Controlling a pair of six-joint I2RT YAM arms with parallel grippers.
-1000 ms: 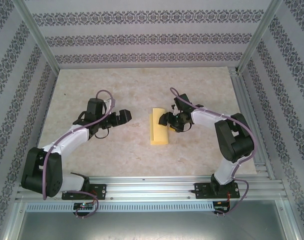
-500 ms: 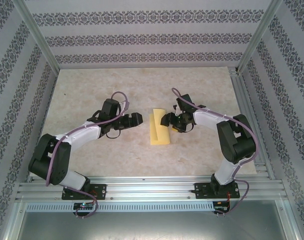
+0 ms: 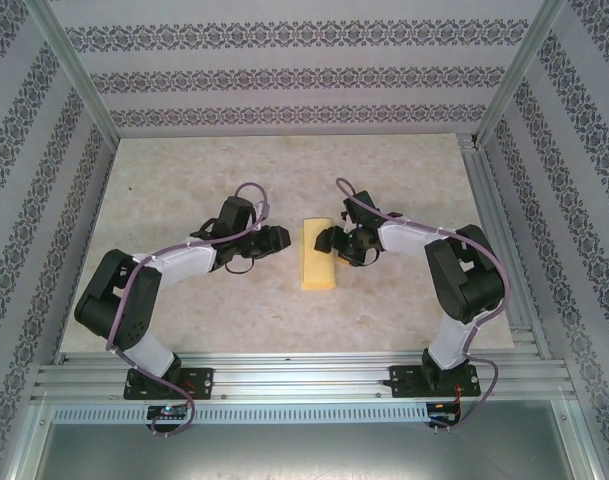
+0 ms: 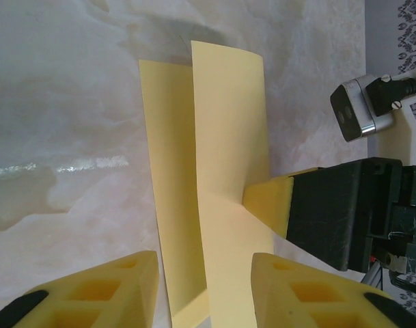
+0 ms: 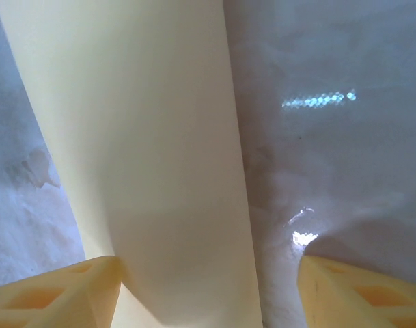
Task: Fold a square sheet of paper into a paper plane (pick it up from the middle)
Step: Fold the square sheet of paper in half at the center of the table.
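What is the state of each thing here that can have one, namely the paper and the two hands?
square sheet of paper: folded lengthwise, lying on the table, top layer lifted.
left hand: open, left of the paper, not touching it.
right hand: open, one fingertip touching the paper.

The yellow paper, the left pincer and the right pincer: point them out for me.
yellow paper (image 3: pixel 318 272), top view, on its flat near half.
left pincer (image 3: pixel 275 240), top view, between its fingertips.
right pincer (image 3: pixel 332 246), top view, between its fingertips.
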